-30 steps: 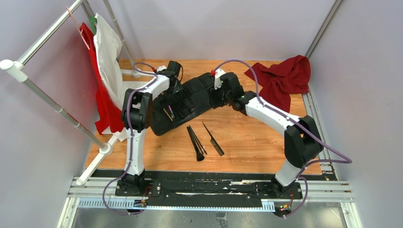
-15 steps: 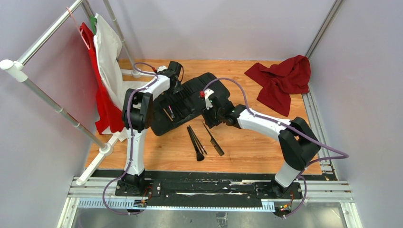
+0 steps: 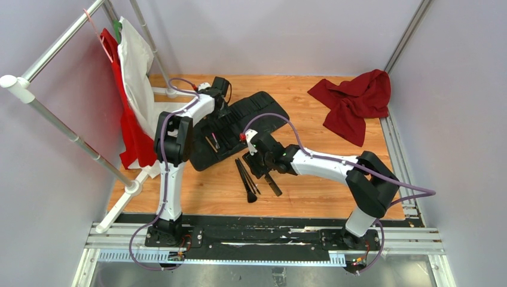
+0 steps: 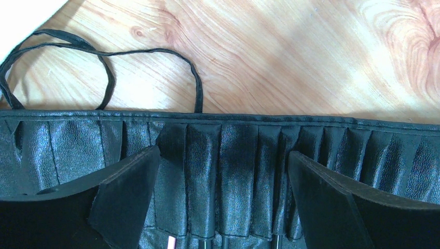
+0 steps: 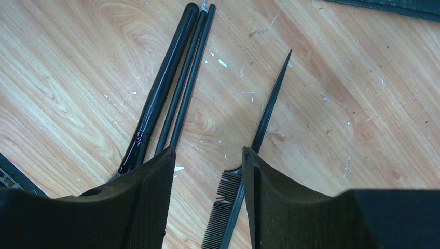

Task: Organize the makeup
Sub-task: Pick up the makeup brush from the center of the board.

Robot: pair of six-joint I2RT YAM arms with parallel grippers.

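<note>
Three loose black makeup brushes (image 3: 246, 179) (image 5: 166, 88) lie side by side on the wooden table. A thin black tail comb (image 3: 272, 185) (image 5: 267, 111) lies just right of them. My right gripper (image 3: 258, 165) (image 5: 207, 155) hangs low over them, open; the comb's toothed end lies on the wood between its fingers, close to the right one. The black roll-up case (image 3: 239, 128) (image 4: 233, 150) lies behind, with pink and tan handles (image 3: 212, 142) in its pockets. Above the case's pleated pockets, my left gripper (image 3: 220, 116) (image 4: 223, 161) is open and holds nothing.
A red cloth (image 3: 356, 98) is heaped at the back right. White and red garments (image 3: 134, 89) hang on a metal rack (image 3: 60, 119) along the left side. The case's thin black tie strap (image 4: 104, 62) loops over the wood beyond its edge.
My right arm has swung from the case's far end toward the near left and come down over the comb and loose brushes. The left arm has stayed put.
</note>
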